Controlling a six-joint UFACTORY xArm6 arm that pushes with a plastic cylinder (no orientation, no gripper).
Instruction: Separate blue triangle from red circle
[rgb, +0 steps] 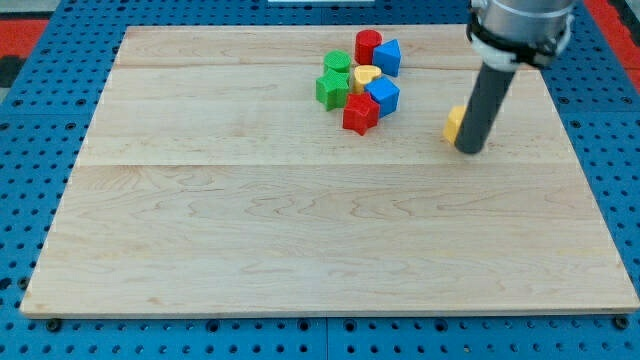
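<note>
The blue triangle (388, 57) sits near the view's top centre, touching the right side of the red circle (367, 45). Both belong to a tight cluster of blocks. My tip (469, 150) rests on the board well to the right of and below the cluster, touching the right side of a yellow block (454, 123) that the rod partly hides. The tip is far from the blue triangle and the red circle.
The cluster also holds a green circle-like block (337, 63), a green star-like block (332, 89), a yellow heart (366, 76), a blue cube-like block (383, 95) and a red star-like block (360, 114). The wooden board (300, 230) lies on a blue perforated table.
</note>
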